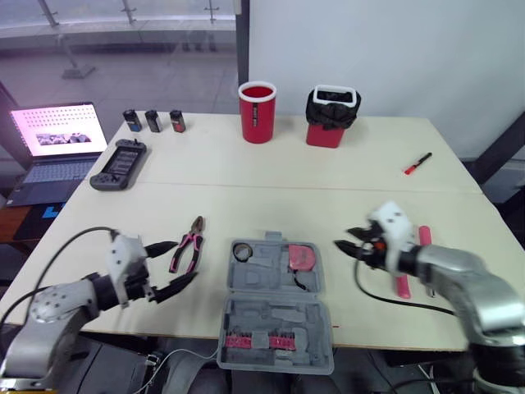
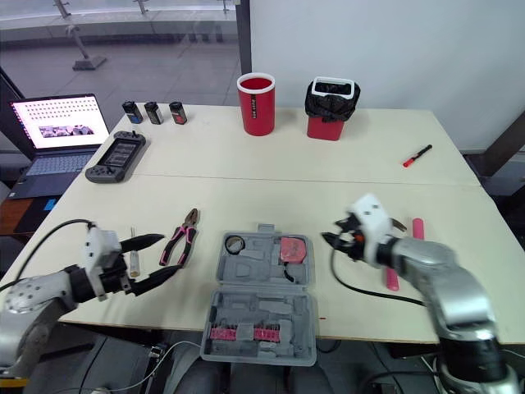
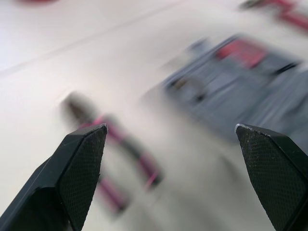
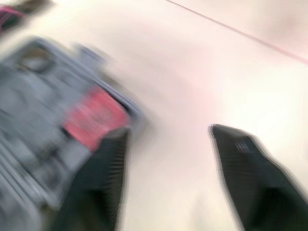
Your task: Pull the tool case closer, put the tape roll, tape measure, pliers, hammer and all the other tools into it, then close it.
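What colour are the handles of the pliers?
Pink with black. The pliers show best in the left eye view.

Toward the far edge of the pale table (image 1: 271, 176) stands a tall red cup (image 1: 257, 115), and near it a red bin (image 1: 326, 133) lined with a black bag. Off to the left, three small dark blocks (image 1: 153, 121) sit in a row. A grey handheld console (image 1: 119, 164) lies near them. An open laptop (image 1: 57, 148), screen lit, sits past the table's left end.

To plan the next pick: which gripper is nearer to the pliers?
Left. The left gripper is open just beside the pliers; the right gripper is across the tool case from them.
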`<state>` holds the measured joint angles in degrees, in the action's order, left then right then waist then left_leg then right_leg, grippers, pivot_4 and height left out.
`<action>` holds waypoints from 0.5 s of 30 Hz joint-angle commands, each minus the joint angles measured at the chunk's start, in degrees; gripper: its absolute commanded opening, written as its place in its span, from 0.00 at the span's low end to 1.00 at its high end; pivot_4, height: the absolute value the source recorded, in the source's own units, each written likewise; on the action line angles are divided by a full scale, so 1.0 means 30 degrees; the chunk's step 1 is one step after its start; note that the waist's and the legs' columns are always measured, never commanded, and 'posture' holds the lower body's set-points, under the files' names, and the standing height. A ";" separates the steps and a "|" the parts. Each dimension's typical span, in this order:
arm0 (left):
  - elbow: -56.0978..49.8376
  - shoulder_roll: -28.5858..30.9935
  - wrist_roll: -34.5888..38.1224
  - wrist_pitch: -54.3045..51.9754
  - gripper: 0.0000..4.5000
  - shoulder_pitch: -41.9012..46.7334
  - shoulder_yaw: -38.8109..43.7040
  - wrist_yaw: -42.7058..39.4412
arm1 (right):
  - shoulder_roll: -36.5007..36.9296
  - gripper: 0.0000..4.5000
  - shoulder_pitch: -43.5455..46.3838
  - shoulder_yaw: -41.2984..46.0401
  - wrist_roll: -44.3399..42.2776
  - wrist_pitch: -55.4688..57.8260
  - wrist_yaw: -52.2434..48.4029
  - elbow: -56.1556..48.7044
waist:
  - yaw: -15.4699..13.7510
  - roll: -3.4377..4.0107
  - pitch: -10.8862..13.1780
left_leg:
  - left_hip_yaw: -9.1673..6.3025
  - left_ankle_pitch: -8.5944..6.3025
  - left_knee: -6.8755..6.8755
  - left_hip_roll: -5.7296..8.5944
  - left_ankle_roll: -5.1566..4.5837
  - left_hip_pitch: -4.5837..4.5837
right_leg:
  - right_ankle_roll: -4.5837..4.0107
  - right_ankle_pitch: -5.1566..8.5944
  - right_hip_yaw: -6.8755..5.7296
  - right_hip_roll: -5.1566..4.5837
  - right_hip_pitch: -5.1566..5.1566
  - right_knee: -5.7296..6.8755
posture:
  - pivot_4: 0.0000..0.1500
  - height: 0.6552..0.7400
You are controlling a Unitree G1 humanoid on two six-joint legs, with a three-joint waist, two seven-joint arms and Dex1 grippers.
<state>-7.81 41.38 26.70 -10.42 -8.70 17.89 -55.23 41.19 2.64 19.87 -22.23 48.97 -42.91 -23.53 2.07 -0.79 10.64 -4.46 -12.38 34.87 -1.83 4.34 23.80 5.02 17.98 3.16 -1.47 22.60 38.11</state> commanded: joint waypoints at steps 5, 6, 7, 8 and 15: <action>0.3948 0.1849 -0.1320 0.2941 1.00 -0.2109 0.3399 -0.0937 | 0.0903 1.00 -0.5576 0.4775 -0.0084 -0.2950 -0.1551 0.0015 | 0.0141 -0.0009 0.0019 | 0.0091 -0.0002 0.0010 -0.0010 0.0002 -0.0094 | -0.0137 0.0088 0.0061 -0.0022 -0.0057 -0.0005 | 1.00 0.98; 0.4471 0.2014 -0.1356 0.3237 1.00 -0.2270 0.3699 -0.1106 | 0.0754 1.00 -0.5980 0.5279 -0.0097 -0.3282 -0.1468 0.0245 | 0.0150 -0.0020 0.0025 | 0.0096 -0.0003 0.0033 -0.0012 0.0004 -0.0105 | -0.0139 0.0087 0.0068 -0.0024 -0.0068 -0.0005 | 1.00 0.98; 0.4876 0.2123 -0.1344 0.3463 1.00 -0.2374 0.3913 -0.1249 | 0.0597 1.00 -0.6241 0.5705 -0.0218 -0.3522 -0.1405 0.0477 | 0.0142 -0.0022 0.0026 | 0.0110 -0.0003 0.0046 -0.0020 0.0005 -0.0127 | -0.0137 0.0088 0.0079 -0.0028 -0.0084 -0.0005 | 1.00 0.98; 0.5145 0.2173 -0.1291 0.3606 1.00 -0.2400 0.4023 -0.1377 | 0.0525 1.00 -0.6423 0.5935 -0.0318 -0.3734 -0.1379 0.0666 | 0.0144 -0.0025 0.0027 | 0.0143 -0.0004 0.0062 -0.0028 0.0007 -0.0135 | -0.0135 0.0089 0.0100 -0.0042 -0.0083 -0.0005 | 1.00 0.98; 0.6313 0.2425 -0.1491 0.4473 1.00 -0.2080 0.3923 -0.1810 | 0.0249 1.00 -0.6940 0.5978 -0.0487 -0.4810 -0.1122 0.0942 | 0.0103 -0.0046 0.0022 | 0.0324 -0.0006 0.0066 -0.0041 0.0008 -0.0138 | -0.0174 0.0063 0.0277 -0.0080 -0.0043 -0.0007 | 1.00 0.98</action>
<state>11.19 47.21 22.38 1.70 -15.41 28.30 -60.23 41.99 -18.08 36.66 -22.83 35.68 -46.72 -19.84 2.37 -0.93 10.71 -3.48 -12.40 35.02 -1.93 4.35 23.40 4.51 18.16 4.00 -1.69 22.51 38.09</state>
